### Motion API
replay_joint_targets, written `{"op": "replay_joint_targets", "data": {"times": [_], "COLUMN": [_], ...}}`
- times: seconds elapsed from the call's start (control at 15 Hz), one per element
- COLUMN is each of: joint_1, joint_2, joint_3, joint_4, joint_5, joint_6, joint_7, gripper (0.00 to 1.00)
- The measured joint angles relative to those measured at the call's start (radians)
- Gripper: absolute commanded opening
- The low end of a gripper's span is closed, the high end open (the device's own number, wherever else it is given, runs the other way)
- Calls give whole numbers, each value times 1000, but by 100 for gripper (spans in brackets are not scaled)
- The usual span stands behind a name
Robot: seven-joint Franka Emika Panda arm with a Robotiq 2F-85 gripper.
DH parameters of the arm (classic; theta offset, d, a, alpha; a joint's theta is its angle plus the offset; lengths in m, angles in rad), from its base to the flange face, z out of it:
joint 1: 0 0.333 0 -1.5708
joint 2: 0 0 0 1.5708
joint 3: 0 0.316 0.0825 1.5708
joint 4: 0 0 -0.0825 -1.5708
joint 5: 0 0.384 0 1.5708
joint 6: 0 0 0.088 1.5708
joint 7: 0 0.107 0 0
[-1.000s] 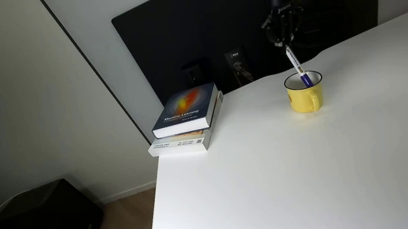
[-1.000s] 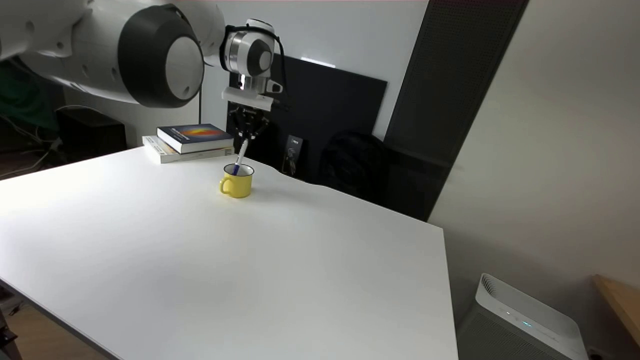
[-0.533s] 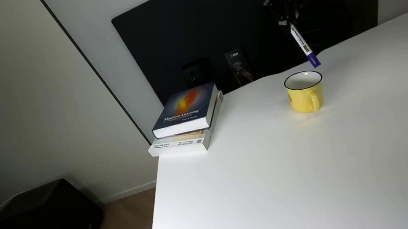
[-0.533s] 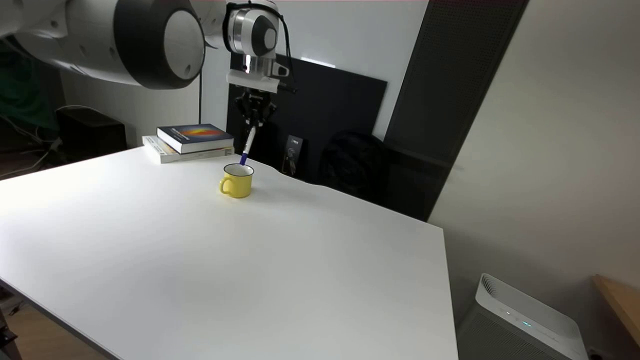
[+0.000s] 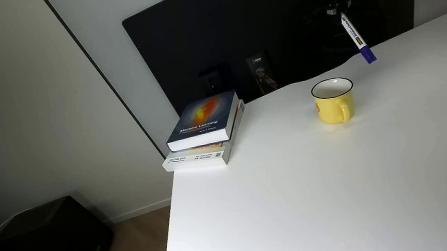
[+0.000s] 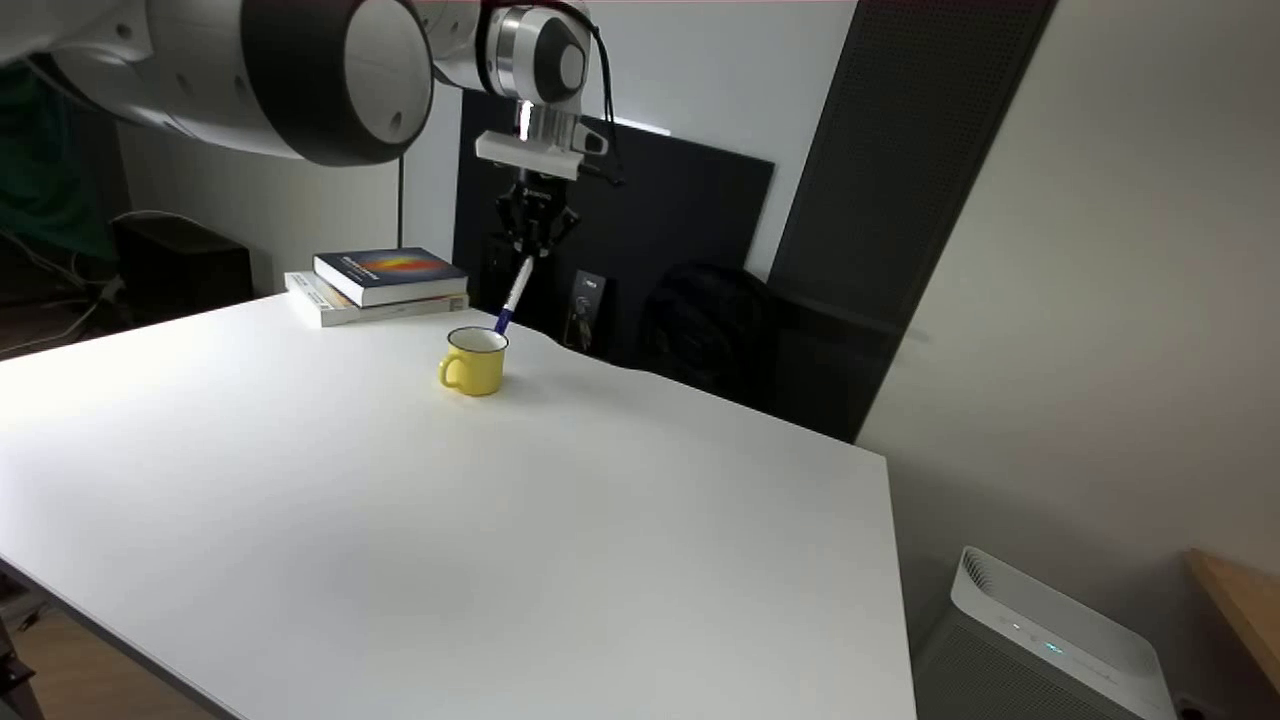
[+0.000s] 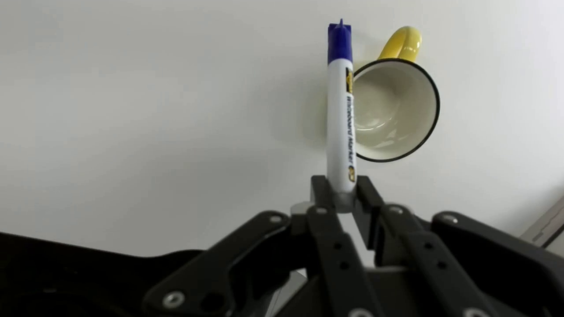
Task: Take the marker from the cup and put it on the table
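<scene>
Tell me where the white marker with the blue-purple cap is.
In an exterior view, the marker hangs from the black tool, above and right of the round yellow mug.

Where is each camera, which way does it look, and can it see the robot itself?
An exterior view: raised, outside, looking down across the white table; only body part showing: the gripper, cut off at the top.
An exterior view: also raised, outside, facing the same table from elsewhere; the arm and gripper show.
Wrist view: fixed near the arm's end, looking down past the gripper's fingers at the whiteboard marker and yellow mug.
Both exterior views share the stacked books, marker and mug.
</scene>
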Motion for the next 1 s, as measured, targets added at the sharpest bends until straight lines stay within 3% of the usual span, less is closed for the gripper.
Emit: {"op": "replay_joint_targets", "data": {"times": [0.47,1.0], "joint_1": [-54,-76], "joint_2": [6,5], "joint_3": [-1,-1], "joint_4": [-92,-253], "joint_5": [23,54], "joint_6": [-99,-70], "joint_7": [100,128], "gripper": [5,5]}}
